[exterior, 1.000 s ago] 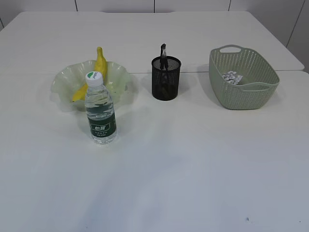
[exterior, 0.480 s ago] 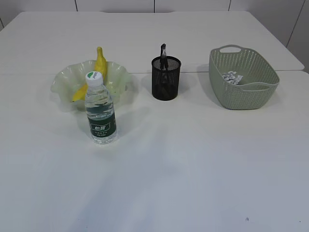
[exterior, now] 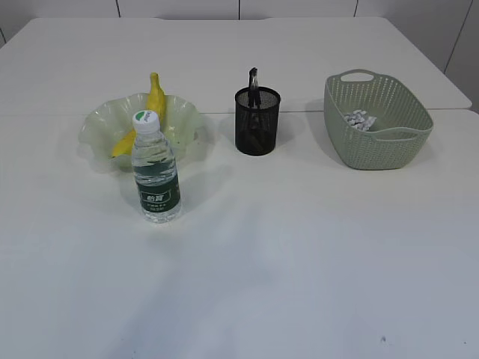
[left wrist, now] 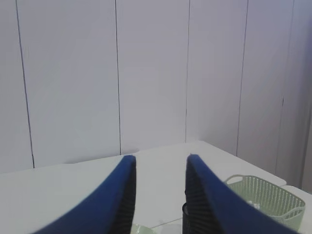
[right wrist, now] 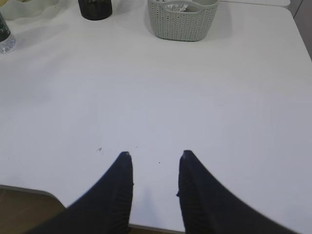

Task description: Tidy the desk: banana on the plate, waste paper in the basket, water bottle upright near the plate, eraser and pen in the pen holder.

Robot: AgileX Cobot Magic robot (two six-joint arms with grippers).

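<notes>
A yellow banana (exterior: 150,108) lies on the pale green wavy plate (exterior: 101,123). A water bottle (exterior: 156,168) with a white cap stands upright just in front of the plate. A black mesh pen holder (exterior: 257,120) holds a dark pen (exterior: 253,81); the eraser is hidden. Crumpled waste paper (exterior: 359,119) lies in the green basket (exterior: 378,123). Neither gripper shows in the exterior view. My left gripper (left wrist: 161,158) is open and empty, raised, facing the wall. My right gripper (right wrist: 155,155) is open and empty above the table's near edge.
The basket (right wrist: 183,18), pen holder (right wrist: 95,7) and bottle base (right wrist: 5,36) line the top of the right wrist view. The basket (left wrist: 265,197) also shows low right in the left wrist view. The table's near edge (right wrist: 29,191) is beneath my right gripper.
</notes>
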